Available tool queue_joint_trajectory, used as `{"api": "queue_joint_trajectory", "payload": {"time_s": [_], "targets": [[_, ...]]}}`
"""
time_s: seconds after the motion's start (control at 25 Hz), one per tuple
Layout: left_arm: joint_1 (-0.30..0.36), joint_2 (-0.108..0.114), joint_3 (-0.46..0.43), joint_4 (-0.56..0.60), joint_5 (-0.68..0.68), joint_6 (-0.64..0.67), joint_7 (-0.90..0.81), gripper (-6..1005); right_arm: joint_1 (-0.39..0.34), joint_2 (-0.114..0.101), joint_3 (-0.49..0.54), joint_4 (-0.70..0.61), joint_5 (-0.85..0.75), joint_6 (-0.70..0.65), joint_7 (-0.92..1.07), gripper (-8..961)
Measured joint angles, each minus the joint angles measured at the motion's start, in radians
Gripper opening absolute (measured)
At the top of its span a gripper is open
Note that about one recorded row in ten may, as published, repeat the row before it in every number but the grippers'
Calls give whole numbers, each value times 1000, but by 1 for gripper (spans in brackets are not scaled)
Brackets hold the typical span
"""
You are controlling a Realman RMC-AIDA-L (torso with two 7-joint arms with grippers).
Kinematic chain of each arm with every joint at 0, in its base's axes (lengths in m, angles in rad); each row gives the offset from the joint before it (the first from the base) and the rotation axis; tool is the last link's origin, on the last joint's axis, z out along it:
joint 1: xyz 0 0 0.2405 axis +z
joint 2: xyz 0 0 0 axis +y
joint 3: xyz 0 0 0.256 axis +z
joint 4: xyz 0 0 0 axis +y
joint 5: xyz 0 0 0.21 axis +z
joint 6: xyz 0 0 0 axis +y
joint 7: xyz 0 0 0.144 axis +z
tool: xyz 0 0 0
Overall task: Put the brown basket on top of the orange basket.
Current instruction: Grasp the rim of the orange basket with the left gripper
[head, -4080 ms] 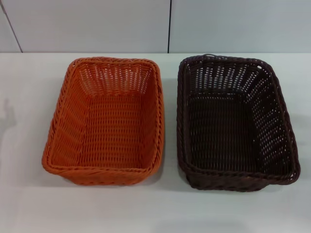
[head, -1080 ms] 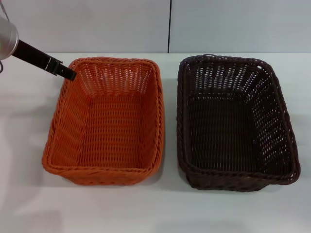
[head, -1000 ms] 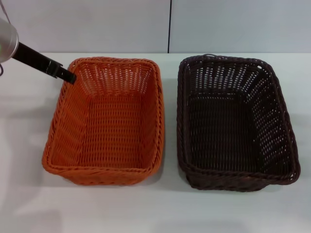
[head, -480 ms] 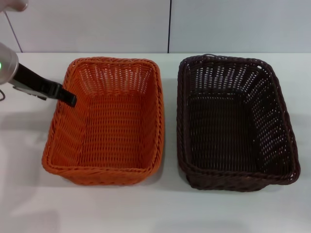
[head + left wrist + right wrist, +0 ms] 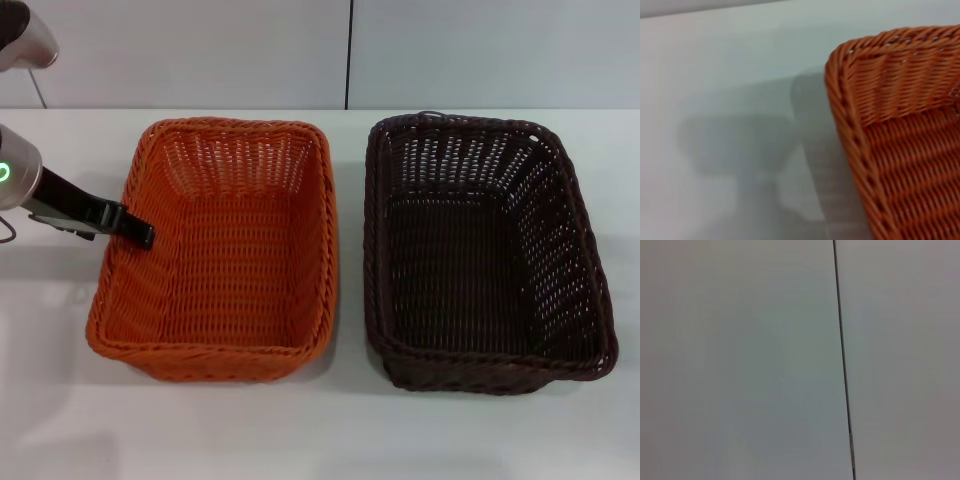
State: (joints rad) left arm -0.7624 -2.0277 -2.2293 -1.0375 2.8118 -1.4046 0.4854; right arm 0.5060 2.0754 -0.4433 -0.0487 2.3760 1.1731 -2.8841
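Baskets sit side by side on the counter (image 5: pixel 330 430): brown basket (image 5: pixel 480 250) right, orange basket (image 5: pixel 225 245) left, apart. Note the left gripper (image 5: pixel 135 232) at the orange basket's left rim; its fingers are open.

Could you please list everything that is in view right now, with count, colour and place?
orange basket: one, bright orange, on the robot's left half of the table, empty.
brown basket: one, very dark brown, on the robot's right half, beside the orange one and apart from it, empty.
table: one, white, under both baskets.
wall: pale panels with a dark vertical seam, behind the table.
left gripper: one, black, at the orange basket's outer left rim.
right gripper: not in view.
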Motion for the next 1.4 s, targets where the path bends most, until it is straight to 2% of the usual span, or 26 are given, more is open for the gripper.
{"api": "queue_joint_trajectory", "payload": {"time_s": [0.28, 0.52, 1.0, 1.4], "targets": [[0, 6, 7, 48, 1, 33, 6, 816, -1, 0, 0, 0, 0, 1, 0, 705], [0, 2, 13, 47, 2, 36, 8, 813, -1, 0, 1, 0, 2, -3, -1, 706], [8, 1, 20, 29, 6, 31, 18, 469, -1, 0, 5, 0, 5, -5, -1, 706], [10, 2, 28, -27, 4, 9, 61, 257, 1, 0, 6, 0, 6, -18, -1, 706]]}}
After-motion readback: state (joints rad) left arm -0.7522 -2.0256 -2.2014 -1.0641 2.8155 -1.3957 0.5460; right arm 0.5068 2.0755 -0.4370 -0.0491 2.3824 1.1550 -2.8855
